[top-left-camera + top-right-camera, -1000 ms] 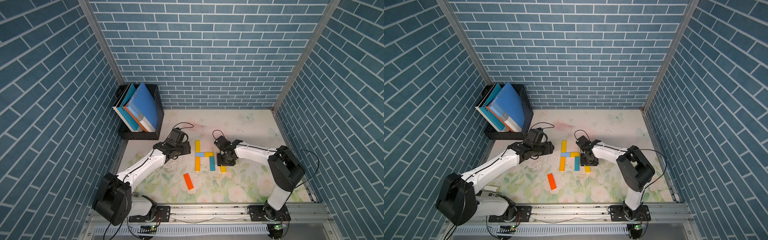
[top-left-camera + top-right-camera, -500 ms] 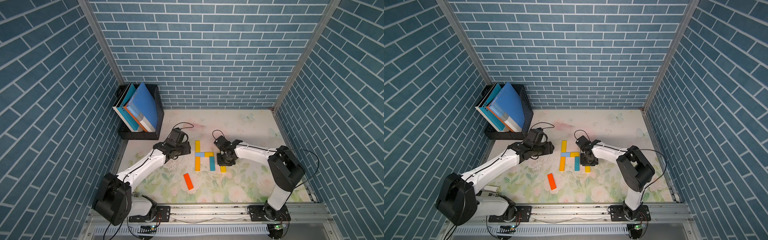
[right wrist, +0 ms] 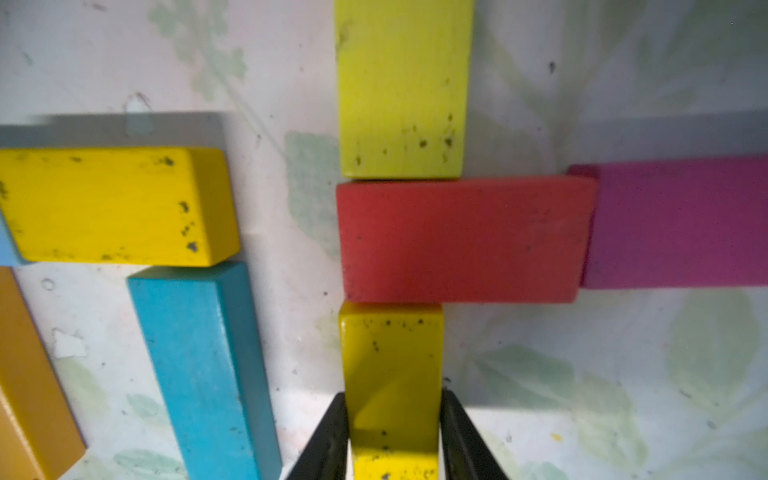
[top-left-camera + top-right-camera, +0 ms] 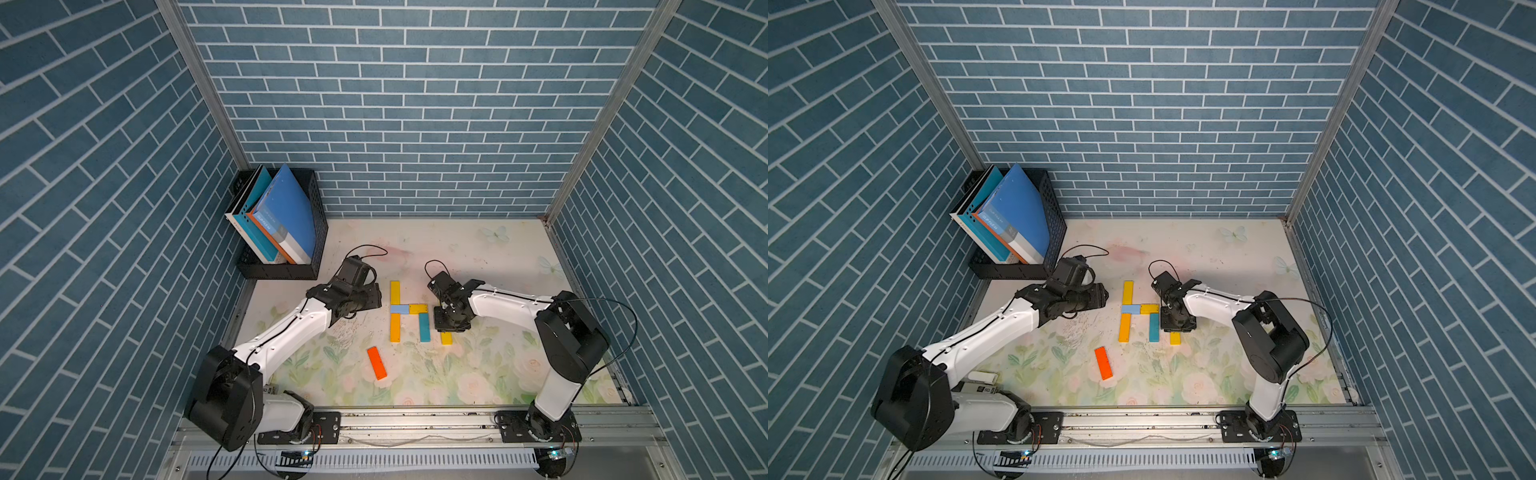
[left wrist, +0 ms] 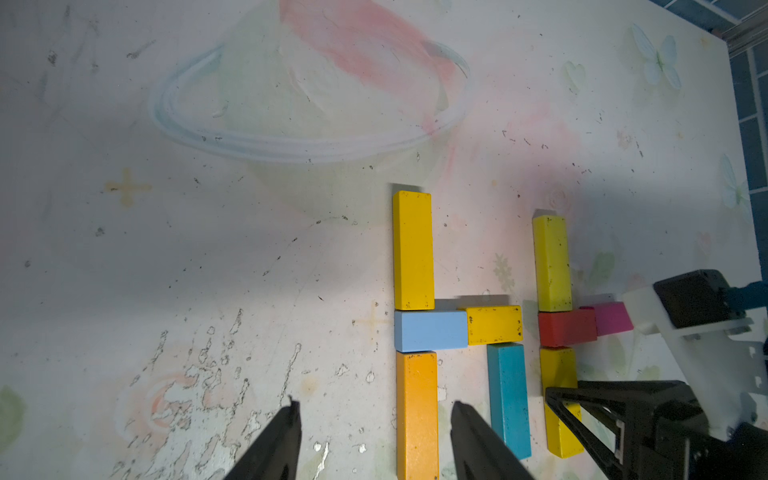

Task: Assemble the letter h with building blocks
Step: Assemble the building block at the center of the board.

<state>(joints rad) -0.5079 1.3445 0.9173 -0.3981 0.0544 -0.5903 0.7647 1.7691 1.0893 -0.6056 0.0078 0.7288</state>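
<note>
Right fingers (image 3: 330,440) apparently gripping yellow block (image 3: 390,374), left fingers (image 5: 276,444) apart

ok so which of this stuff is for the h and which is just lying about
For the job: five-block h; far yellow block; red block; magenta block; gripped yellow block in the right gripper; loose orange block.
Lying about: books; black rack.
</note>
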